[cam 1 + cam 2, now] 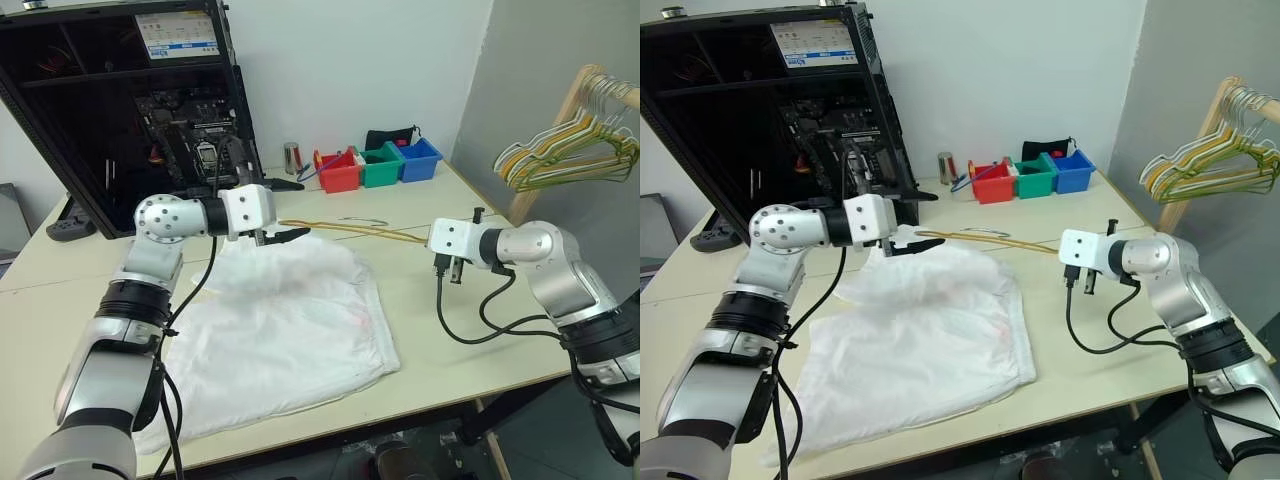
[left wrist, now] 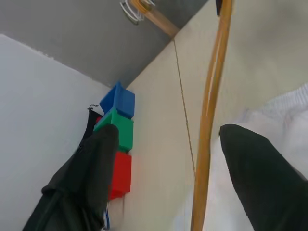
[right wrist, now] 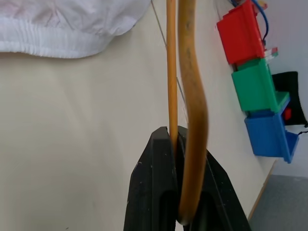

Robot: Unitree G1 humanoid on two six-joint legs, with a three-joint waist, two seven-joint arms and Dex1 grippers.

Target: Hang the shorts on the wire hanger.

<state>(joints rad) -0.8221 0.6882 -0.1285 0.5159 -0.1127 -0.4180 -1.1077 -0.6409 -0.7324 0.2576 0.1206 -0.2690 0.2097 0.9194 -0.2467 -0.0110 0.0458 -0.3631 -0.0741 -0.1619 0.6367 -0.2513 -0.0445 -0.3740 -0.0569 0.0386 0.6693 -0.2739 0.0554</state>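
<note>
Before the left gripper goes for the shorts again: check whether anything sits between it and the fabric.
Nothing visible does. The left gripper hangs open just over the far edge of the shorts, with only air below it. The wire hanger, clamped by the right gripper, runs between the left gripper's open fingers, not under them.

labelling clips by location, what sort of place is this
Probably a robotics or electronics lab rather than a home: an open computer case with a bare motherboard stands on the worktable, beside coloured parts bins and a rack of spare hangers.

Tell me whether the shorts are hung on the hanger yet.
Not yet. The shorts lie spread and wrinkled on the table; the wire hanger reaches only their far edge.
</note>
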